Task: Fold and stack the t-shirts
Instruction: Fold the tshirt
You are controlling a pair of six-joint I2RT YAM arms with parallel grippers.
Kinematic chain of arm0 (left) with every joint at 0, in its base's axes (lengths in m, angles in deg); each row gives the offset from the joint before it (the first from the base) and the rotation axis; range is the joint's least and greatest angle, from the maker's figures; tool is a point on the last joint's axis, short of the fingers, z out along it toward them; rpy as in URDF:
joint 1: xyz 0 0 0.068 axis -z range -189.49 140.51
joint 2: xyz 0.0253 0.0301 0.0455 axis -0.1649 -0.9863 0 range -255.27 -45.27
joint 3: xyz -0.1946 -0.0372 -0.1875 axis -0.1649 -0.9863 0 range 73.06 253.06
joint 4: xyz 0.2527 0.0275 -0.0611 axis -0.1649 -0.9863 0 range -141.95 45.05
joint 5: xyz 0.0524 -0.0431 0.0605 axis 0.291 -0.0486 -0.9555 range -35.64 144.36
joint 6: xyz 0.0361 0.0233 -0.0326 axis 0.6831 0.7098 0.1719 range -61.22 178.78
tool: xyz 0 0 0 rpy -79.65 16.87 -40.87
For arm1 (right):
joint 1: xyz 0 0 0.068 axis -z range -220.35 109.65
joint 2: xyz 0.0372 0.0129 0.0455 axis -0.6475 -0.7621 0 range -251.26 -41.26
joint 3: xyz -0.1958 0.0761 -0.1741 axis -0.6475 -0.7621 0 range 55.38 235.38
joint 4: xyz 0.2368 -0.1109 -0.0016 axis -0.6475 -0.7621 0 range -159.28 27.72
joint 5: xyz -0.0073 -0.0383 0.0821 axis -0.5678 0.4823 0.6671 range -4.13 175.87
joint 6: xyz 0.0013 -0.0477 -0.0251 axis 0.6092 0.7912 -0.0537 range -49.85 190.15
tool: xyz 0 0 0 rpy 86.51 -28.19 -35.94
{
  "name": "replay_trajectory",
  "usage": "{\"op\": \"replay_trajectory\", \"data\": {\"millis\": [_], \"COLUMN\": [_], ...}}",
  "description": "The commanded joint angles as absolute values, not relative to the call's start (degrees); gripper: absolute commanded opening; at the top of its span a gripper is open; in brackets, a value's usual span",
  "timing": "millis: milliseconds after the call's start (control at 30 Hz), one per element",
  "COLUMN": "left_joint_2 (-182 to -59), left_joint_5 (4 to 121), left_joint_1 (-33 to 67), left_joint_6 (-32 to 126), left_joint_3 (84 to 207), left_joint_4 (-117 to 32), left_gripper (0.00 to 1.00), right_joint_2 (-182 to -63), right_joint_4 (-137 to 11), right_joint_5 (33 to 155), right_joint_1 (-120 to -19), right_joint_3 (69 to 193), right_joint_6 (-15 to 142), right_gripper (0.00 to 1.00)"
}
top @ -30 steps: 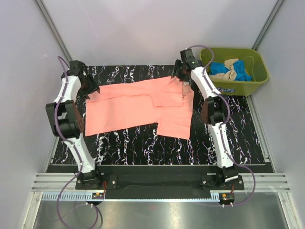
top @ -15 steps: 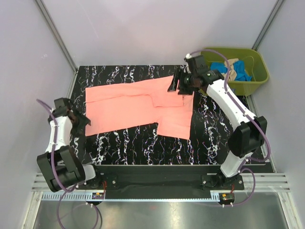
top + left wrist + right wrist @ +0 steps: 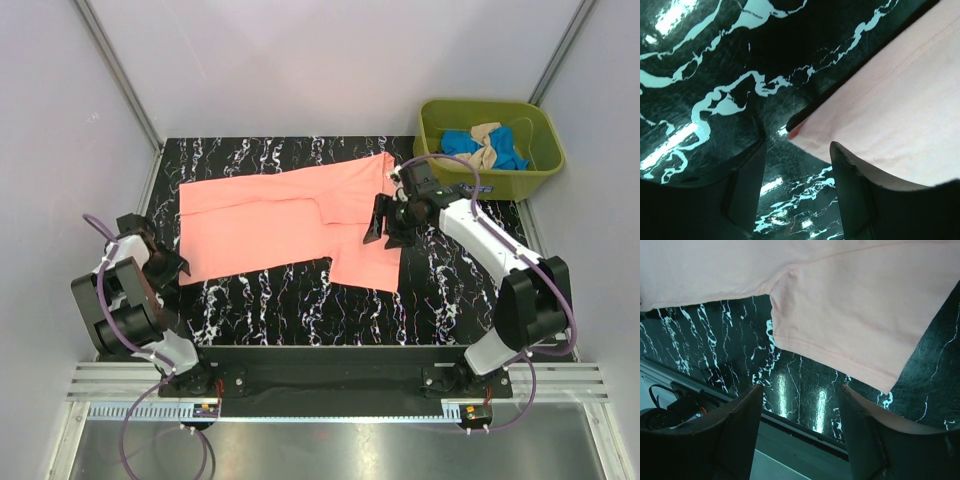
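Lying flat: salmon-pink cloth t-shirt (image 3: 290, 220), partly folded on the black white-veined tabletop (image 3: 300, 300).
Other tees: blue and beige cloth shirts (image 3: 482, 148), bunched in olive-green plastic tub (image 3: 500, 184), far right.
Left gripper (image 3: 797, 150): jaws apart, empty, at the shirt's near-left corner.
Right gripper (image 3: 386, 228): jaws wide, empty, above the shirt's right side.

black marbled table (image 3: 280, 300), olive-green tub (image 3: 530, 180) at far right

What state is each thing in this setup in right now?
Pink shirt: flat on the table, partly folded, held by nothing.
Blue shirt: crumpled in the tub.
Beige shirt: crumpled in the tub, on the blue one.
Tub: upright.
Left gripper: open, empty, at the pink shirt's corner.
Right gripper: open, empty, over a sleeve.
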State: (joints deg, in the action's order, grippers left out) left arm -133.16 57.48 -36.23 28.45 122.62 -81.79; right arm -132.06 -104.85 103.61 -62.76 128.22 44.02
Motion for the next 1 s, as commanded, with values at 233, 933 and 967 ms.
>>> {"op": "replay_trajectory", "data": {"millis": [233, 933, 967], "left_joint_2": [-138.6, -134.6, -134.1], "left_joint_5": [57.0, 59.8, 60.3], "left_joint_1": [-36.6, -38.1, -38.1], "left_joint_6": [28.2, 32.1, 32.2], "left_joint_3": [125.8, 128.6, 128.7], "left_joint_4": [-77.8, -79.2, -79.2], "left_gripper": [0.5, 0.0, 0.0], "right_joint_2": [-128.9, -139.5, -139.7], "right_joint_4": [-103.5, -101.8, -101.0], "right_joint_5": [104.7, 98.3, 98.7], "right_joint_1": [-57.7, -54.1, -54.2], "right_joint_3": [127.2, 121.4, 120.3], "right_joint_6": [46.3, 41.8, 41.6], "right_gripper": [0.68, 0.49, 0.48]}}
